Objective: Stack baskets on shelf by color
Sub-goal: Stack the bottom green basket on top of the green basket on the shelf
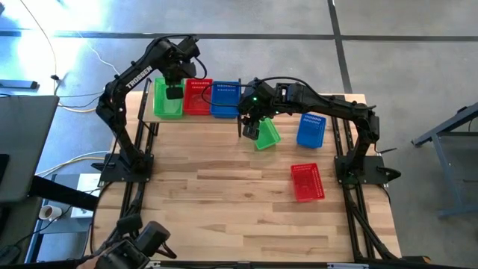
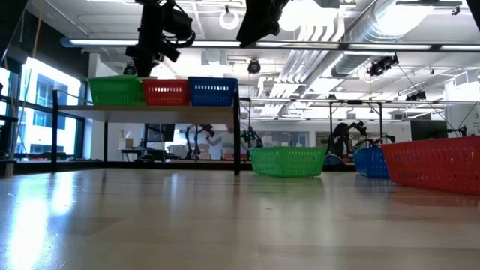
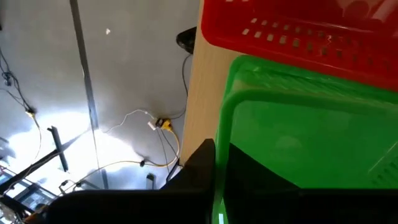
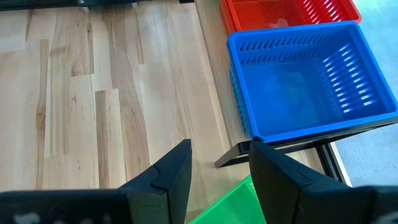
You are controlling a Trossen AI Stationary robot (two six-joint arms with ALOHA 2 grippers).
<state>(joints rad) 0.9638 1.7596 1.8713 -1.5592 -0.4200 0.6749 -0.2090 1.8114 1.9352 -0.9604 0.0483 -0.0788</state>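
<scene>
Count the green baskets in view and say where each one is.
2 distinct ones. One green basket sits at the left end of the shelf, under the left gripper. The other lies on the table by the right gripper. Stacked ones may be hidden.

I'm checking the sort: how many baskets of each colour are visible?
Green baskets: 2, shelf and table.
Red baskets: 2, shelf and table.
Blue baskets: 2, shelf and table.
Total: 6 visible; stacked ones can't be told.
</scene>
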